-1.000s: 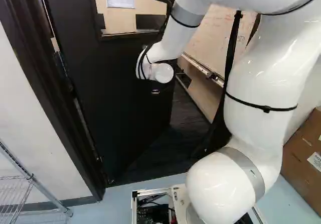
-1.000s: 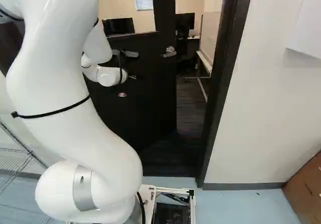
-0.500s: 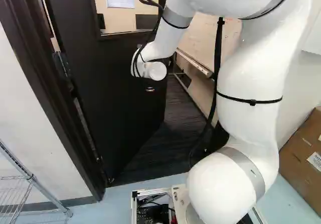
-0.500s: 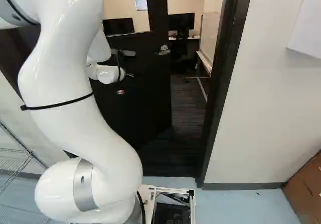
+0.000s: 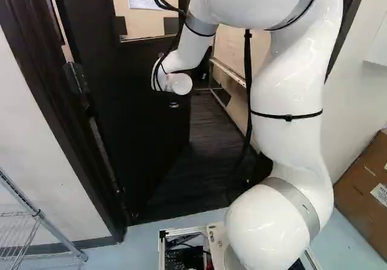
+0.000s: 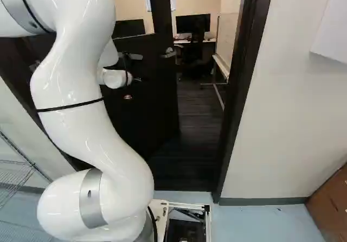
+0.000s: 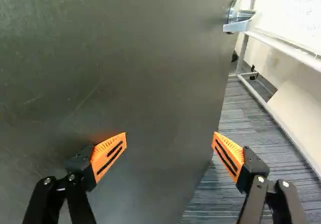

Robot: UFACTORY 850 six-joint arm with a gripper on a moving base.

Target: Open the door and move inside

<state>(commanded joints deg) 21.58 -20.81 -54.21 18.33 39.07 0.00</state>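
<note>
1. Glossy white rounded arm (image 5: 287,94), blk 2-finger gripper (image 6: 135,78): jaws wide apart, gripping nothing; ribbed orange pads (image 7: 109,153).
2. Smooth, lightly scuffed dark door (image 7: 125,48) ahead of gripper, partway open; contact unclear. Silver lever handle (image 7: 238,25) nr its free edge.
3. Beyond: grey streaky carpet (image 7: 220,184), wheeled whiteboard (image 6: 226,41), flat blk monitor (image 6: 191,23) on desk.

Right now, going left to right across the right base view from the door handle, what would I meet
Door handle, monitor seen through the doorway, dark door frame, white wall, brown box at the right edge.
</note>
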